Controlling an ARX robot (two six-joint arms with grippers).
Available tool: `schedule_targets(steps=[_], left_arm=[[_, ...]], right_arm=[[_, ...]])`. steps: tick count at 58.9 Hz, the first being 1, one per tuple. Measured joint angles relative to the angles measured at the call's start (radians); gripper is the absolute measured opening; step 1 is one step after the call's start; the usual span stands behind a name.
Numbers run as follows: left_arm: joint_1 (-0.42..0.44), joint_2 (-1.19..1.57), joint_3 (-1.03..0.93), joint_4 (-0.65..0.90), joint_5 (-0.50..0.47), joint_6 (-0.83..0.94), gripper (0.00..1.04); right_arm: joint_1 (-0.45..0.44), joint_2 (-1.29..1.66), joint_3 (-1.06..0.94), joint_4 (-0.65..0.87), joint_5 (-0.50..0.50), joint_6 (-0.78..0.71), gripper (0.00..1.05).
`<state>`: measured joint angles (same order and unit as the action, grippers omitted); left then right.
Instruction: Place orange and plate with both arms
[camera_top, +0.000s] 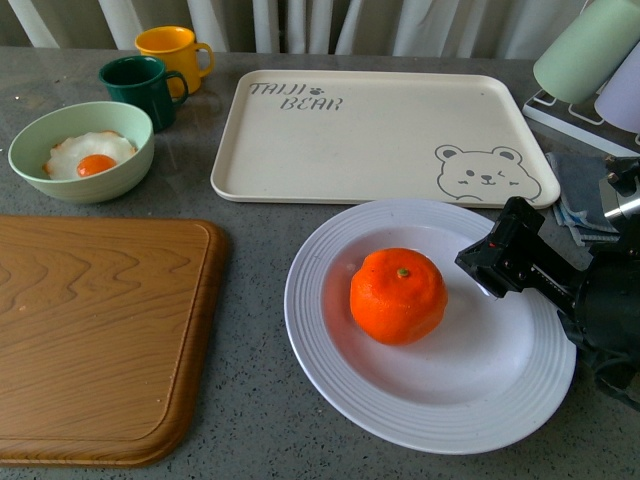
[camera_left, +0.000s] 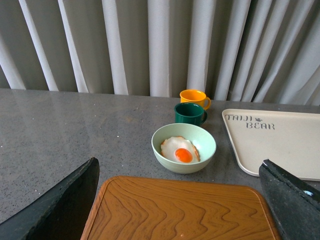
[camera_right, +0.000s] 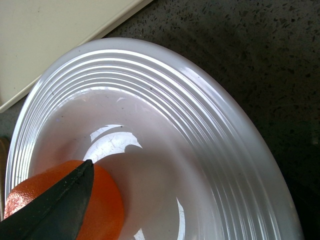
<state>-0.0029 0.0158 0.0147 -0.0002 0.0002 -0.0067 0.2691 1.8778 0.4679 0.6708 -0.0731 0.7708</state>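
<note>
The orange (camera_top: 398, 295) sits stem up in the middle of the white ridged plate (camera_top: 330, 380), on the grey table in front of the bear tray. My right gripper (camera_top: 497, 262) is open and hovers over the plate's right rim, just right of the orange and not holding it. In the right wrist view one dark finger (camera_right: 55, 205) lies in front of the orange (camera_right: 107, 205), above the plate's glossy centre (camera_right: 200, 150). My left gripper (camera_left: 177, 210) is open and empty above the wooden board. It is out of the front view.
A wooden cutting board (camera_top: 90, 330) lies at the left. A pale green bowl (camera_top: 82, 150) with a fried egg, a green mug (camera_top: 140, 88) and a yellow mug (camera_top: 172, 52) stand behind it. A cream bear tray (camera_top: 380, 135) lies at the back. Cups on a rack (camera_top: 590, 60) stand at the far right.
</note>
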Motion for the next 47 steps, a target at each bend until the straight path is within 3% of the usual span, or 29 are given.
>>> schedule_targets(steps=[39,47], left_arm=[[0.000,0.000,0.000,0.000,0.000,0.000,0.96],[0.000,0.000,0.000,0.000,0.000,0.000,0.96]], right_arm=[[0.006,0.024,0.003,0.011,0.008,0.006,0.95],[0.006,0.028,0.004,0.008,0.012,0.003,0.91]])
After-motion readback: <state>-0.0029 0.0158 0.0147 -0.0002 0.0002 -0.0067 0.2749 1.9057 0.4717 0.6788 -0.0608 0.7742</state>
